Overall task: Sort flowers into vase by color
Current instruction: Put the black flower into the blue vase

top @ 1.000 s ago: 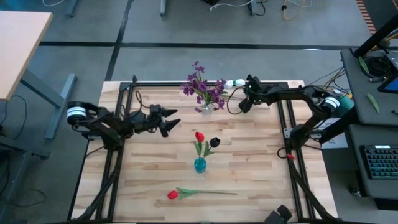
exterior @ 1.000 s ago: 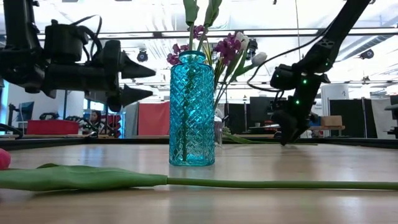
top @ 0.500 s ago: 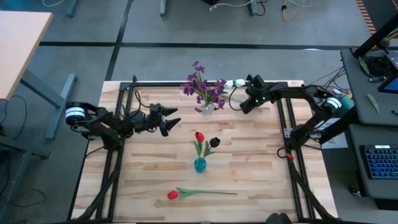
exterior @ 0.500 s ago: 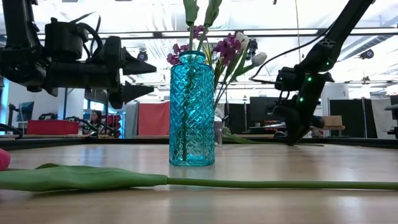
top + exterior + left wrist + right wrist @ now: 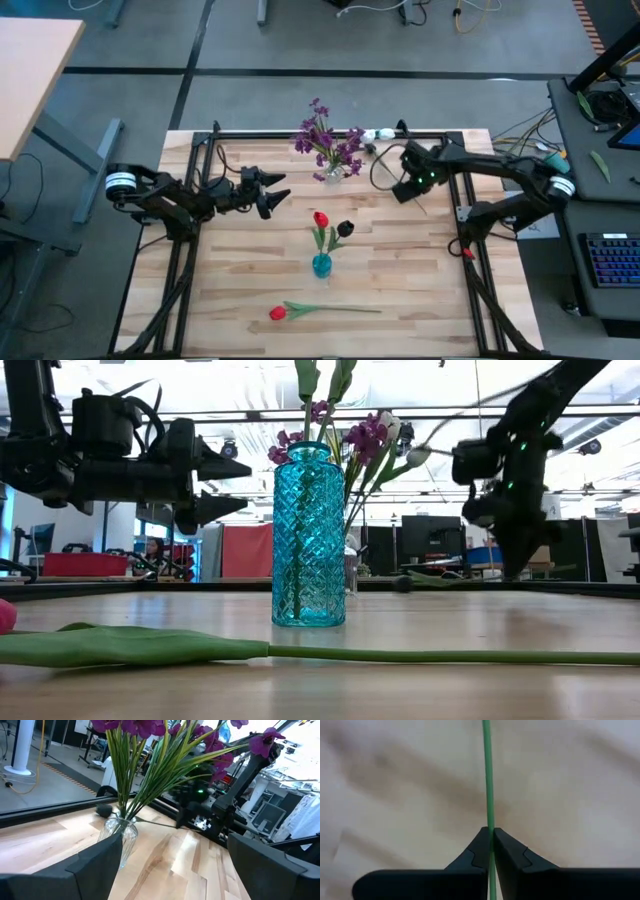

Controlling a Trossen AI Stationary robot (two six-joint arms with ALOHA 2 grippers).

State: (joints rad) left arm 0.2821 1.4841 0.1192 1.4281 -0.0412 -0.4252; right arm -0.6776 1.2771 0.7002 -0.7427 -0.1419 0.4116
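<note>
Right gripper (image 5: 490,851), just beside the clear glass vase of purple flowers (image 5: 330,150), pinches a black flower's thin green stem (image 5: 488,775) between closed fingers, apparently to carry it for sorting. Left gripper (image 5: 272,192) waits open on the vase's other side.

wooden table (image 5: 420,270): under right gripper (image 5: 405,188) and left gripper (image 5: 278,192) | keyboard (image 5: 612,262): off the table, well apart from right gripper, on its outer side | pale desk (image 5: 30,70): off the table, well beyond left gripper | red panel (image 5: 245,550): in the room, behind and below left gripper
</note>
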